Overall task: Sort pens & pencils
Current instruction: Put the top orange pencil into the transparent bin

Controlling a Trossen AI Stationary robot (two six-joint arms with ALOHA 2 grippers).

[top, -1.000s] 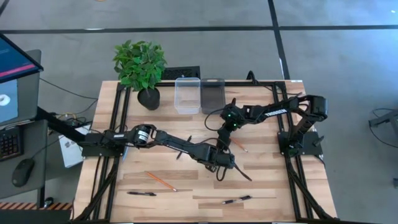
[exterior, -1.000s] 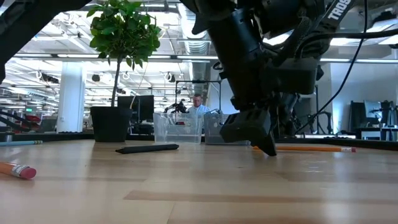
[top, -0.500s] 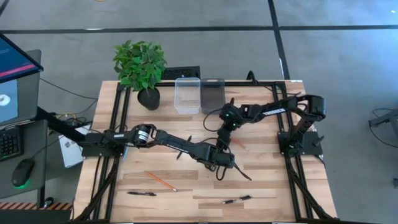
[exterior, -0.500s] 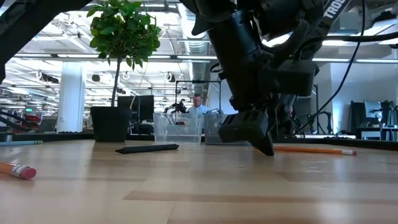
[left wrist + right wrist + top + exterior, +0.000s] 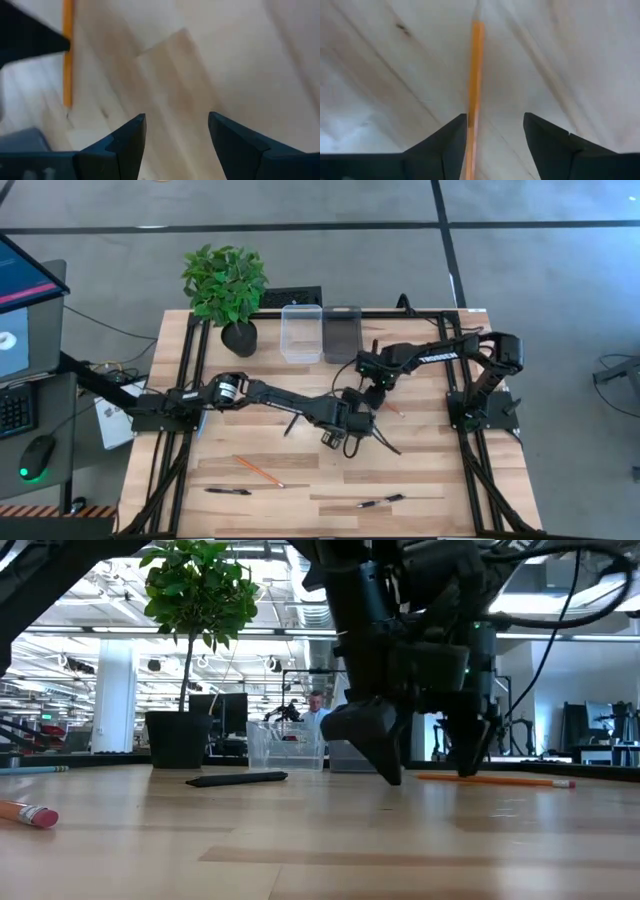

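Observation:
An orange pencil [image 5: 392, 408] lies flat on the table right of centre. My right gripper [image 5: 378, 393] stands over it, pointing down and open. In its wrist view the pencil [image 5: 475, 70] runs between the two fingers, close to one of them. My left gripper [image 5: 345, 430] hangs open just on the near-left side of it, slanting down, with only bare wood between its fingers [image 5: 176, 125]. A black pen [image 5: 388, 446] lies on the table to its left. Another pen [image 5: 292, 421] lies left of centre. A second pencil [image 5: 258, 470] and two more pens [image 5: 228, 491] [image 5: 380, 501] lie near the front edge. My right gripper stands open astride the pencil, fingers pointing down from above. The pencil's shaft [image 5: 470, 142] runs along the inner side of one finger [image 5: 451, 145]; whether they touch I cannot tell. The pencil [image 5: 495, 780] lies flat on the table.
A clear container [image 5: 301, 332] and a dark one [image 5: 342, 332] stand side by side at the far edge, with a potted plant [image 5: 225, 290] to their left. The two arms are close together at the table's middle. A person shows far behind the table [image 5: 318, 710].
My left gripper has drawn back toward the table's left and far side. My right gripper has lifted slightly and tipped from a slant toward straight down above the pencil, which has stayed lying on the table.

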